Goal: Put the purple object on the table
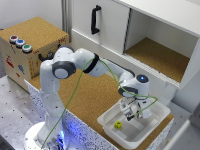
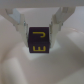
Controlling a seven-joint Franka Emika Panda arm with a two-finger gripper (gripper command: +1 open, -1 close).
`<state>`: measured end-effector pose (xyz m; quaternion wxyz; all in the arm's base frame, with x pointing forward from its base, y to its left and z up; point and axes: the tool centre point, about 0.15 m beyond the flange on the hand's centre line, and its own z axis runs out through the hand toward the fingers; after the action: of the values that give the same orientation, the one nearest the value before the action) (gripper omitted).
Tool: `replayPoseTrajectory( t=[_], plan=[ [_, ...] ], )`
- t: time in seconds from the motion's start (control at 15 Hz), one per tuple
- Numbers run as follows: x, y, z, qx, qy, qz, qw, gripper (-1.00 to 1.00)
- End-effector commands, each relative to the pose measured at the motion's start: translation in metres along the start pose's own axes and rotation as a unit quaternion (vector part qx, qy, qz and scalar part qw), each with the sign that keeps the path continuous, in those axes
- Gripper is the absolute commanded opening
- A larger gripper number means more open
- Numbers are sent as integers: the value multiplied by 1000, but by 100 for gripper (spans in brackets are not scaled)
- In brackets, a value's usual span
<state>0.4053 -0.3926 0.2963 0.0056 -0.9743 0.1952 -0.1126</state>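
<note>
Exterior view: the hand (image 1: pixel 131 113) hangs inside the white tray (image 1: pixel 111 122) sitting on the cork surface (image 1: pixel 92 97), a yellow cube (image 1: pixel 118 125) nearby in the tray. Wrist view: the hand (image 2: pixel 39 34) is clamped on the purple cube (image 2: pixel 39 40), dark purple with yellow letters, just above the tray (image 2: pixel 12 65) floor.

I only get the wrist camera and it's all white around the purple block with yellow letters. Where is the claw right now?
Observer: The claw is down inside a white plastic tray, which sits on the brown cork-topped table.
Operator: Is anything else in the tray?
Observer: Yes, a small yellow cube, towards the exterior view's left of the claw.
Operator: Where is there bare table?
Observer: Beside the tray, towards the exterior view's left, by the robot's arm.
</note>
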Motion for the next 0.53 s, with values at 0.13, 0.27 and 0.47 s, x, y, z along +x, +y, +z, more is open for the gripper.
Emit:
replayPoseTrajectory(
  t=[0.13,0.27,0.47],
  plan=[
    [-8,-101,-77,53,26,-144,988,-100],
    [-26,-140,-85,51,11,-204,978,-100],
    [-57,-176,-72,36,-18,-243,969,-100]
  ],
)
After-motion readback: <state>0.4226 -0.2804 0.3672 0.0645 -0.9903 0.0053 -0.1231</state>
